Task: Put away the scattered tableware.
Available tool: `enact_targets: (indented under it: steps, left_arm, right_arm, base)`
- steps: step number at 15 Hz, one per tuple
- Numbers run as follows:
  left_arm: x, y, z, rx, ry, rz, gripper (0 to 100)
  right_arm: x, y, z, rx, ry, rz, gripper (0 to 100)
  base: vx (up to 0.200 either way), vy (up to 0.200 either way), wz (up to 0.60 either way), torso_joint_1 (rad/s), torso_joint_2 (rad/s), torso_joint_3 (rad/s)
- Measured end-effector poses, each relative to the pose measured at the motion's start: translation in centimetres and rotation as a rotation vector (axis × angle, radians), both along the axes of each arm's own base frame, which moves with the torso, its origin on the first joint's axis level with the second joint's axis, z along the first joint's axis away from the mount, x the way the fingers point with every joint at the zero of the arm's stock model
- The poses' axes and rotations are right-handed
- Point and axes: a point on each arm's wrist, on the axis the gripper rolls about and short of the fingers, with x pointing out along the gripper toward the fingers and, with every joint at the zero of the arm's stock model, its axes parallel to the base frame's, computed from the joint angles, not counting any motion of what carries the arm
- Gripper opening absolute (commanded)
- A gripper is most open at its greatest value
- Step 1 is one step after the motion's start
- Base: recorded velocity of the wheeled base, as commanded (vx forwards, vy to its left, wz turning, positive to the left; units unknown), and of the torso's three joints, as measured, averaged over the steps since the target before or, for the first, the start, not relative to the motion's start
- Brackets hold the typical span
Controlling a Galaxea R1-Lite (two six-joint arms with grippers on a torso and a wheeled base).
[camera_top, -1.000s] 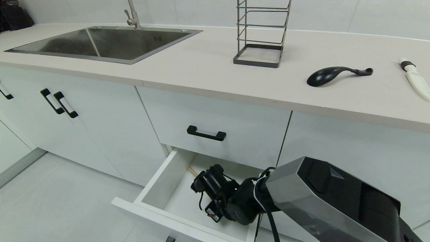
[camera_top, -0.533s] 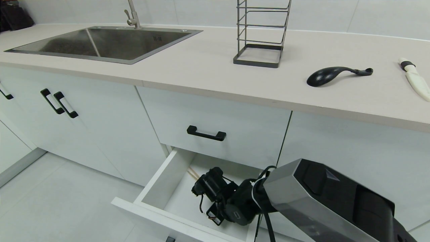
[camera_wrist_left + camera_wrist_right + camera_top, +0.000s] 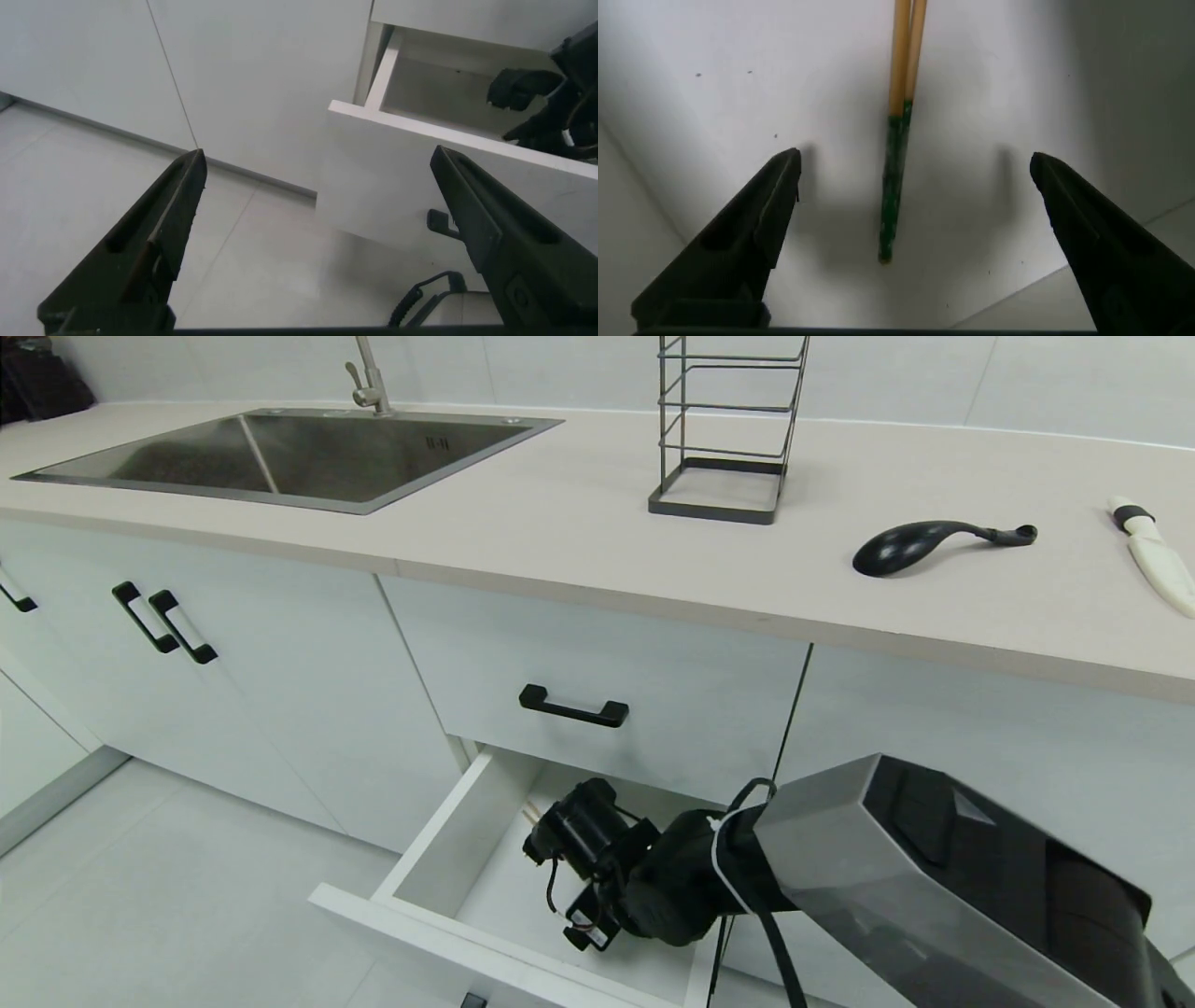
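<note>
A pair of wooden chopsticks with green ends (image 3: 898, 140) lies flat on the white floor of the open lower drawer (image 3: 439, 859); a short stretch of the chopsticks (image 3: 530, 814) shows beside the drawer's left wall. My right gripper (image 3: 551, 835) is inside the drawer just above them, open (image 3: 915, 173), one finger on each side and touching nothing. A black spoon (image 3: 901, 546) and a white knife (image 3: 1158, 560) lie on the counter at the right. My left gripper (image 3: 318, 163) hangs open and empty in front of the cabinets, facing the drawer front (image 3: 402, 177).
A wire rack (image 3: 724, 439) stands on the counter at the back centre, and a steel sink (image 3: 280, 453) is at the left. Above the open drawer is a shut drawer with a black handle (image 3: 572, 707). Cabinet doors stand to the left.
My right arm has risen a little and its gripper has shifted slightly left inside the drawer. The chopsticks stay on the drawer floor.
</note>
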Motion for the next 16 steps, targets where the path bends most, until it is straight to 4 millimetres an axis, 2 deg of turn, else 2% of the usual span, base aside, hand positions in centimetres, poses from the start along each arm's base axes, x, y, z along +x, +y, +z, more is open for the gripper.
enact_targets:
  steps: [3,6,13,16]
  left_arm:
    - [0.0,0.0,0.0,0.000,0.000,-0.001,100]
    - [0.0,0.0,0.0,0.000,0.000,0.000,100]
    - [0.0,0.0,0.0,0.000,0.000,0.000,100]
    - [0.0,0.0,0.0,0.000,0.000,0.000,100]
  right_arm:
    - [-2.0,0.4,4.5,0.056,-0.034,0.039,100]
    - [-3.5,-0.2,7.3,0.074,-0.031,0.067,100]
    - [-7.8,-2.9,9.7,0.141,-0.008,0.168,100]
    - [-9.3,-4.8,9.5,0.211,-0.017,0.208,100]
  base:
    - [0.000,0.000,0.00,0.000,0.00,0.000]
    - [0.000,0.000,0.00,0.000,0.00,0.000]
    - [0.000,0.000,0.00,0.000,0.00,0.000]
    - [0.000,0.000,0.00,0.000,0.00,0.000]
